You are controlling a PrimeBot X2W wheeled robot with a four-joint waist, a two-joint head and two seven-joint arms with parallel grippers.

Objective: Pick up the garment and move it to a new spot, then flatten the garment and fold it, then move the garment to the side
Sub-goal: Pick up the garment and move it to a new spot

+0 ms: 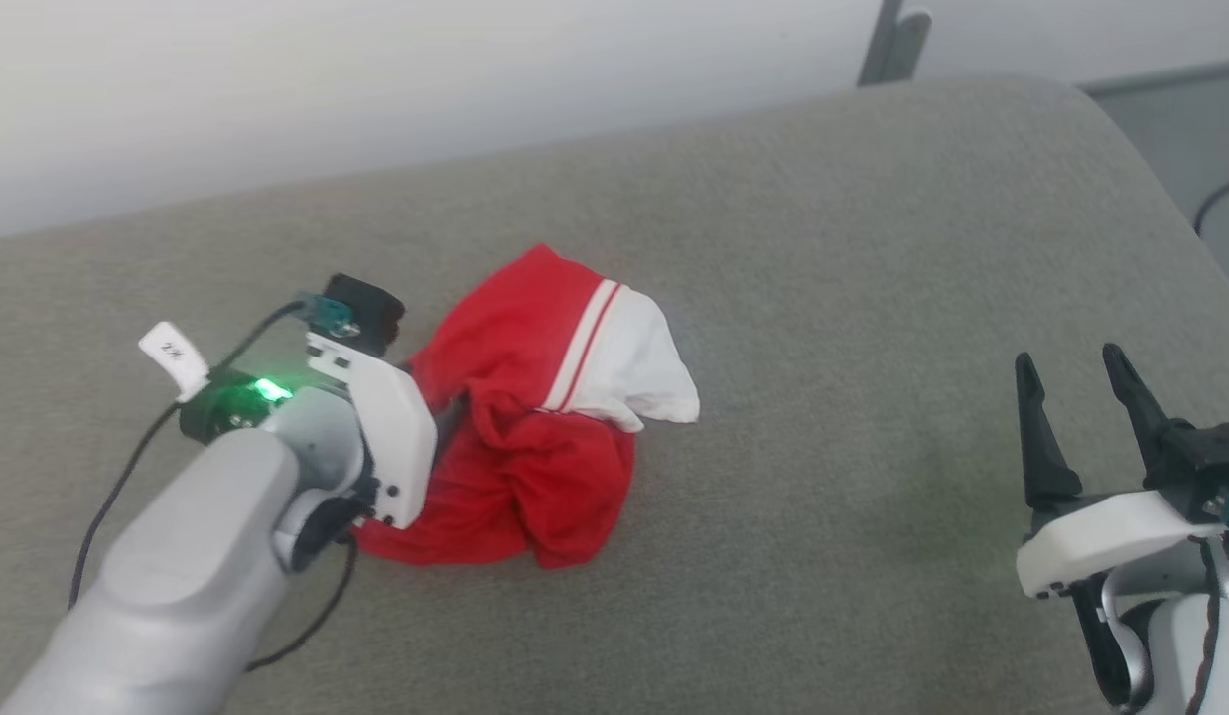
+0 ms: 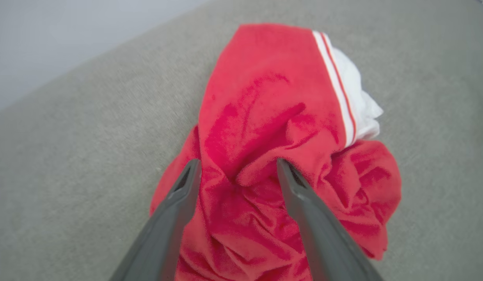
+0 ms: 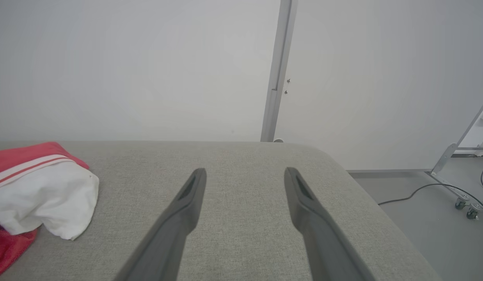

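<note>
Right claw: two dark fingers spread wide, nothing between them, above bare grey fabric of the table. The garment lies bunched at the left, well apart from the claw: white sleeve on top, red-and-white striped trim, red cloth behind and beneath it. The table's far right corner is rounded. Beyond it is a plain pale wall with a grey upright post. On the floor to the right lie a dark cable and a wheeled metal frame.
</note>
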